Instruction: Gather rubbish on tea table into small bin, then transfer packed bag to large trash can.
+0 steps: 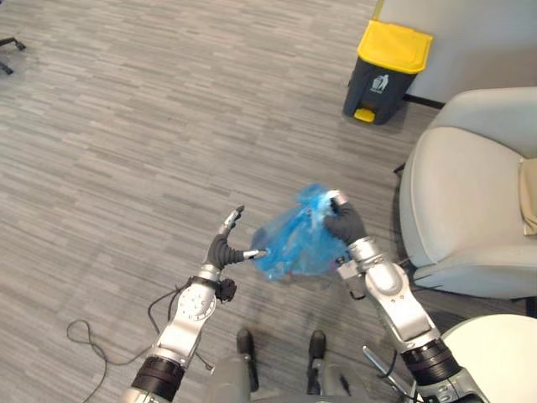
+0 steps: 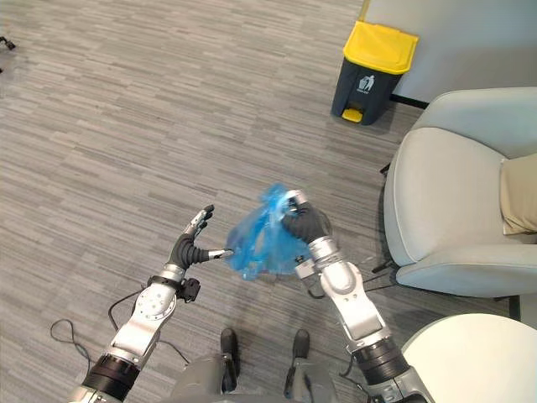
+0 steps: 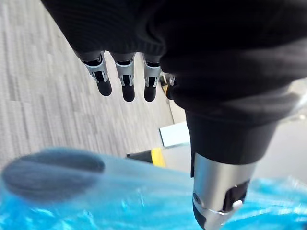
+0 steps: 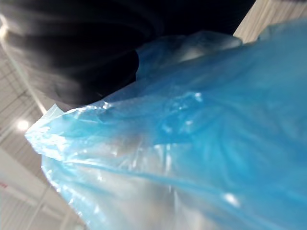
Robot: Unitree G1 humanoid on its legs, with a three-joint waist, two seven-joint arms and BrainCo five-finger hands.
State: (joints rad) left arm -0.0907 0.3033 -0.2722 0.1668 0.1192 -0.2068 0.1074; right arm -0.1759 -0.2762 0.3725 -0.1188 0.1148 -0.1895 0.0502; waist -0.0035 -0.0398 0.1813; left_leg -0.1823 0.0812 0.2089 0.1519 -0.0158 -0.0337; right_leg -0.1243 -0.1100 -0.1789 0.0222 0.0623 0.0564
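A packed blue plastic bag [image 1: 295, 241] hangs above the grey floor in front of me, bunched at its top. My right hand [image 1: 342, 220] is shut on that bunched top and carries it. My left hand [image 1: 226, 246] is open just left of the bag, fingers straight, thumb tip touching the bag's side. The bag's blue film [image 3: 120, 201] lies under the left thumb [image 3: 216, 191] in the left wrist view, and blue plastic [image 4: 192, 143] covers the right wrist view. The large dark trash can with a yellow lid [image 1: 386, 71] stands far ahead to the right, lid closed.
A light grey armchair [image 1: 470, 193] stands close on the right with a tan cushion [image 2: 518, 195] on it. A round white table top [image 1: 495, 357] shows at the lower right corner. Open grey plank floor [image 1: 151, 126] stretches ahead and left toward the can.
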